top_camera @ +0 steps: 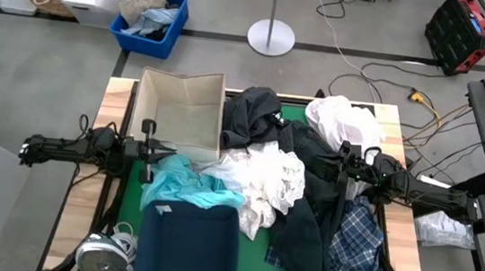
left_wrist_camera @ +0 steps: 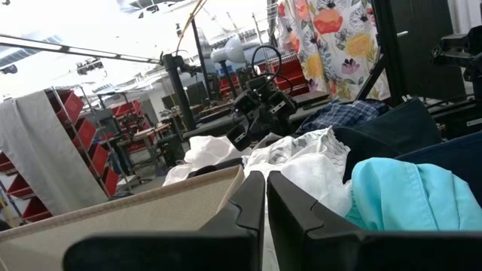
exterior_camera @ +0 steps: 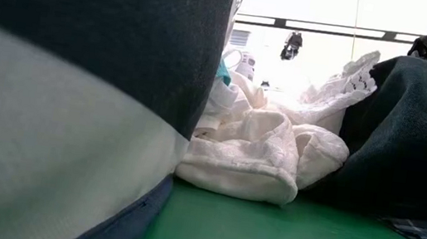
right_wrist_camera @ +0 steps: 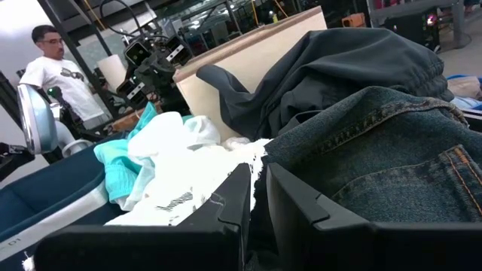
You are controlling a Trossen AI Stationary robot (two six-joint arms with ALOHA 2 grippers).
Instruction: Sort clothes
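Across the green surface (top_camera: 132, 201) the clothes (top_camera: 297, 173) lie heaped, touching and overlapping: teal garment (top_camera: 185, 184) nearest the left pincer (top_camera: 152, 150), white lace top (top_camera: 265, 181) mid-heap, plaid shirt (top_camera: 356, 239) and dark pieces by the right pincer (top_camera: 344, 167). Both pincers hover slightly open, holding nothing. All look soft, light and limp; denim (right_wrist_camera: 376, 150) likely heavier. Pinching a raised fold seems best.

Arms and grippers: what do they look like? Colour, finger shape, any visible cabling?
Both arms are dark, black-looking jointed links. The left gripper and right gripper each carry two fingers. In the wrist views the fingers are matte black, blocky and angular with stepped inner edges. Thin black cables loop along both arms near the wrists. No markings are legible.
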